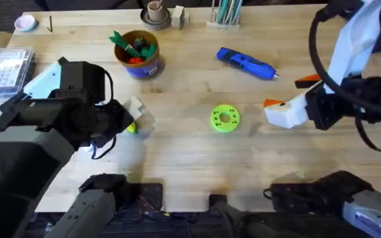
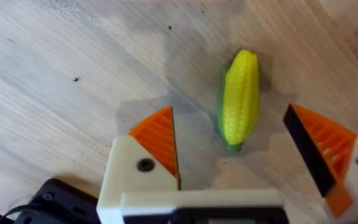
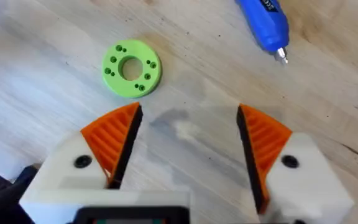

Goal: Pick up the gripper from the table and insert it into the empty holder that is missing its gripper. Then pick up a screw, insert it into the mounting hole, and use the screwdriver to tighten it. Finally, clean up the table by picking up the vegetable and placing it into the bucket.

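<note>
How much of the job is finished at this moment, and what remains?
Not done yet: both hands carry two orange tips, and the screwdriver lies idle on the table. In hand: the open left hand hangs over the yellow vegetable, not yet gripping. Left: lift it and drop it into the bucket. The right hand is open and empty.

The small yellow ribbed toy corn with a green base [image 2: 240, 98] lies flat on the light wooden worktop [image 2: 73, 74], between the left gripper's [image 2: 232, 158] spread orange tips — touching neither. The blue pen-shaped screwdriver [image 3: 267, 23] lies on its side ahead of the right gripper [image 3: 188, 146], metal tip toward it. The round yellow-orange bucket with a blue label [image 1: 138, 55] stands upright beyond the left gripper — green and red toys inside.
</note>
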Controlling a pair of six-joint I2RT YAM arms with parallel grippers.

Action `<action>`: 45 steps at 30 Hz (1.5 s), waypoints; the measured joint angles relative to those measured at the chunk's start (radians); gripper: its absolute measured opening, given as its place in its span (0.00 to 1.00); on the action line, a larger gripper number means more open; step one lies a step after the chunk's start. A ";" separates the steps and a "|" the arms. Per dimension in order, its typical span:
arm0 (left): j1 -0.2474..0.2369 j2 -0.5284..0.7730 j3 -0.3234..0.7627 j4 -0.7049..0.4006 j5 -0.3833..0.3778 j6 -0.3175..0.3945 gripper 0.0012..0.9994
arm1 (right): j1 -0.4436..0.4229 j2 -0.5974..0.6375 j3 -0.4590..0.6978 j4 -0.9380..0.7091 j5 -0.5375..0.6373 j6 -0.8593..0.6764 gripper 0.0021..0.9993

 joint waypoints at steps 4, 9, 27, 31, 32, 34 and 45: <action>0.006 0.001 0.000 0.027 0.001 -0.008 0.99 | 0.000 0.000 0.000 0.000 0.000 0.000 0.96; 0.006 0.070 0.000 0.073 0.015 -0.015 0.99 | 0.000 0.000 0.000 0.000 0.000 0.000 0.96; 0.097 0.197 0.009 0.085 0.077 -0.022 0.27 | 0.000 0.000 0.000 -0.019 0.000 0.000 0.96; 0.097 0.196 0.011 0.088 0.084 -0.022 0.02 | 0.000 0.000 0.000 -0.023 0.000 0.000 0.96; 0.097 0.196 0.012 0.088 0.085 -0.022 0.02 | 0.000 0.000 0.000 -0.023 0.000 0.000 0.96; 0.099 0.196 0.013 0.085 0.090 -0.022 0.02 | 0.000 0.000 0.000 -0.023 0.000 0.000 0.96; 0.102 0.198 0.229 0.072 0.187 0.041 0.02 | 0.000 0.000 0.000 -0.023 0.000 0.000 0.96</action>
